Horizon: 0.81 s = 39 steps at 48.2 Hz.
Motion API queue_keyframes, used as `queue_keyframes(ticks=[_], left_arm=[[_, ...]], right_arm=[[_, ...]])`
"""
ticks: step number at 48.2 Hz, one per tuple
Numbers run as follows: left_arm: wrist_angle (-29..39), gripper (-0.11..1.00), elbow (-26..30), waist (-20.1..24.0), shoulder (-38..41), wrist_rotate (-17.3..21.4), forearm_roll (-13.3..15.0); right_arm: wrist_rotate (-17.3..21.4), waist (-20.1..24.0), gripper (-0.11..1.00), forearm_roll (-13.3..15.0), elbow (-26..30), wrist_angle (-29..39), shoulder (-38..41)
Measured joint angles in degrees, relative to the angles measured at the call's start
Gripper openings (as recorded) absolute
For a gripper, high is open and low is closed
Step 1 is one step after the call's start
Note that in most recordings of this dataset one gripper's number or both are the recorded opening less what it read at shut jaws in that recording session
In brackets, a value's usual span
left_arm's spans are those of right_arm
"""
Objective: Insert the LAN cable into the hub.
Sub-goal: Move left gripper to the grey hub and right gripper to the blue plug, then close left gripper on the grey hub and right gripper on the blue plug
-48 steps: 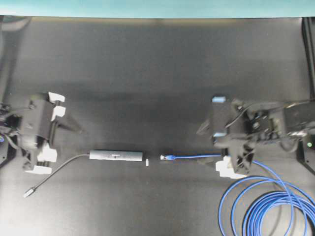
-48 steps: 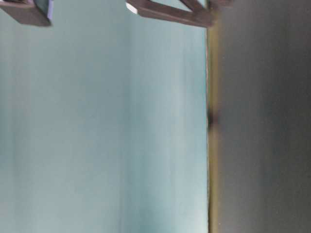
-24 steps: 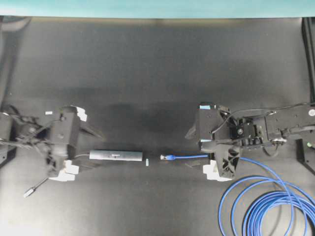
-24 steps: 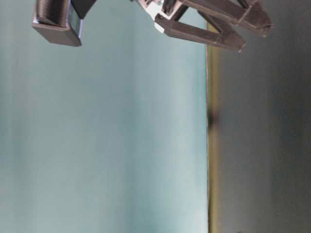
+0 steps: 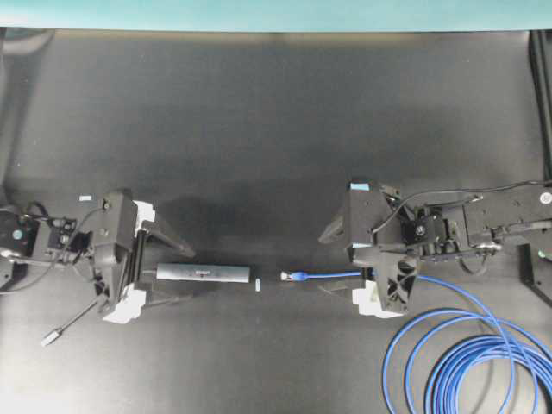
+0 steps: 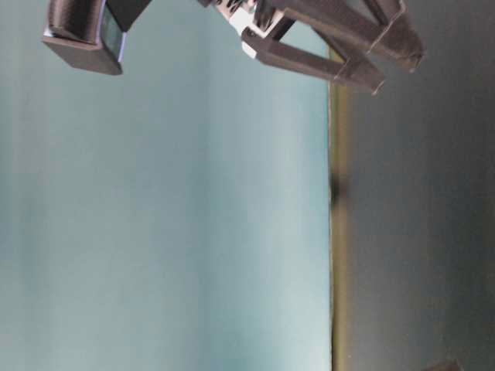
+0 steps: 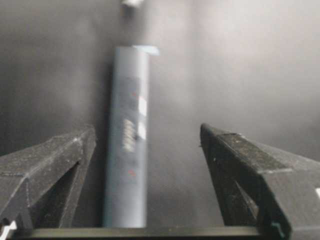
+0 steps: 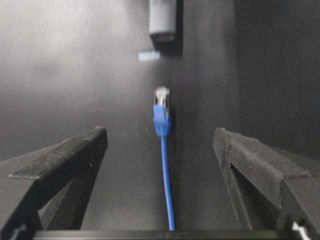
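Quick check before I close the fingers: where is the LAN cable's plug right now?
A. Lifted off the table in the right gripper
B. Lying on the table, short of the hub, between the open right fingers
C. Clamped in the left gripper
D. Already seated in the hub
B: the LAN cable lies flat with a gap to the hub, and the right gripper straddles it with both fingers wide apart.

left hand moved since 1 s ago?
Yes. In the overhead view the left hand has come rightward up to the hub, which has stayed put; its open fingers now straddle the hub's near end.
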<state>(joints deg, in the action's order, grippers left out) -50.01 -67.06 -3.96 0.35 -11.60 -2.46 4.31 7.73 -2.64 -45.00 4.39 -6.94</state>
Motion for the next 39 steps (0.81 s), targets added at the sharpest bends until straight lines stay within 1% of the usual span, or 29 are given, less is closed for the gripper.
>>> queue_keyframes(ticks=[8, 16, 26, 30, 33, 36, 39], left_arm=[[-4.3, 0.81, 0.2, 1.4, 4.6, -0.1, 0.0], [-7.8, 0.81, 1.1, 1.6, 8.8, -0.4, 0.0], [-8.7, 0.77, 3.3, 0.5, 13.2, -0.5, 0.0], [-8.8, 0.73, 4.0, -0.2, 14.2, -0.6, 0.0], [-8.8, 0.67, 4.1, -0.7, 14.9, -0.6, 0.0], [-8.9, 0.58, 4.1, -1.0, 15.6, -0.6, 0.0], [-9.0, 0.45, 4.1, -1.1, 15.6, -0.3, 0.0]], right_arm=[[1.8, 0.0, 0.83, -0.3, 0.0, -0.5, 0.0], [4.0, 0.1, 0.83, -0.3, -0.4, -0.6, -0.3], [4.8, 0.1, 0.83, -0.3, -0.7, -0.6, -0.4], [4.8, 0.1, 0.83, -0.1, -0.7, -0.6, -0.4], [4.9, 0.1, 0.83, -0.3, -0.7, -0.6, -0.4], [4.9, 0.0, 0.83, -0.1, -0.7, -0.6, -0.4], [4.9, 0.0, 0.83, -0.3, -0.7, -0.6, -0.4]])
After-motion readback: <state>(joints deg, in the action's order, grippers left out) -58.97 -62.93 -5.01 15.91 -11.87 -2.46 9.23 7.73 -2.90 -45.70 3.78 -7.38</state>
